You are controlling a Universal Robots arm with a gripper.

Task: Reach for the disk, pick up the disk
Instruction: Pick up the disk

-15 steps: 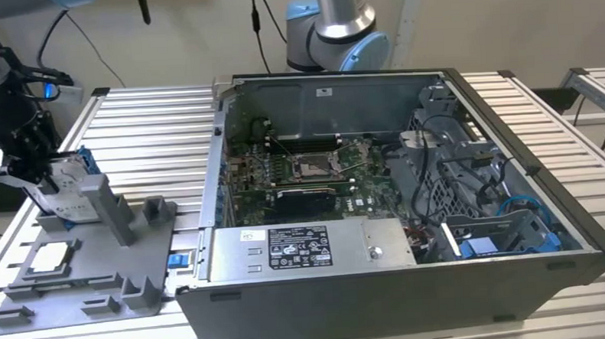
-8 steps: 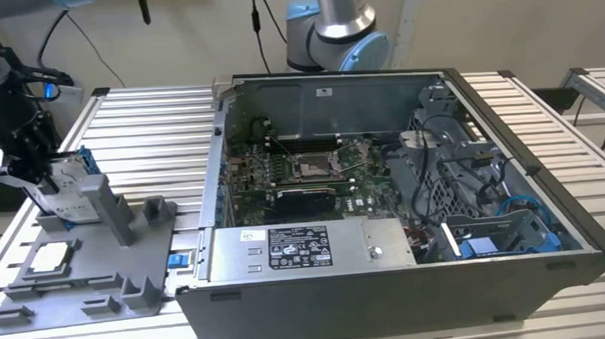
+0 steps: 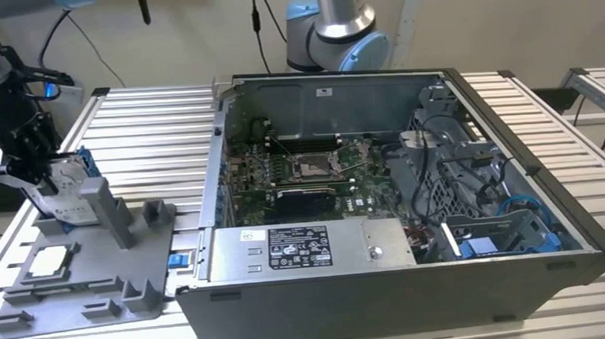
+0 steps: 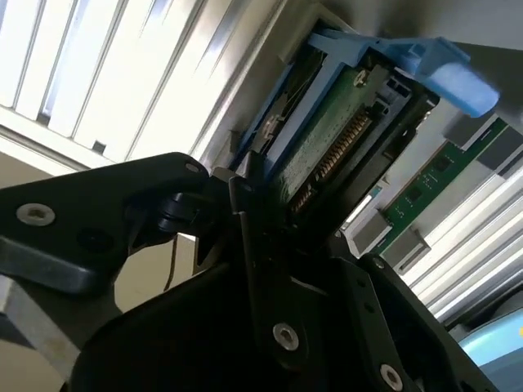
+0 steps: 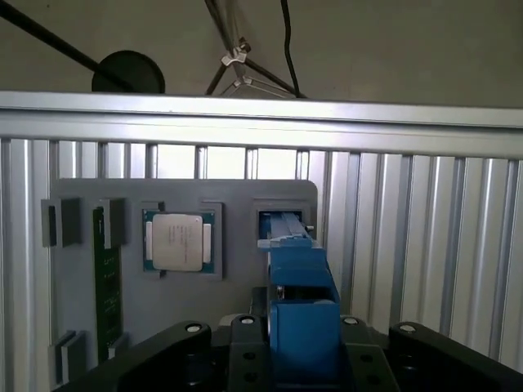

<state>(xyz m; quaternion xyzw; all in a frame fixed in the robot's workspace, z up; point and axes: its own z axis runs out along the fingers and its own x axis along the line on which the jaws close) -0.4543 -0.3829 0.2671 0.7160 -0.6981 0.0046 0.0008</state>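
Observation:
The disk [image 3: 70, 180] stands on edge in a slot at the far end of the grey fixture tray [image 3: 94, 301], at the exterior view's left. It is silver with a blue bracket. My gripper [image 3: 45, 177] is down over it. In the second wrist view the disk [image 4: 335, 139] shows its green board and blue bracket between the black fingers [image 4: 245, 237]. In the first wrist view the blue bracket of the disk [image 5: 301, 286] runs from its slot up into my gripper [image 5: 298, 347]. The jaws press on both sides of it.
An open computer case [image 3: 386, 212] with a grey power-supply box [image 3: 306, 250] takes up the slatted table's middle. The tray also holds a square silver chip [image 5: 178, 241] and a green memory stick [image 5: 106, 278]. A second arm's base [image 3: 332, 30] stands behind the case.

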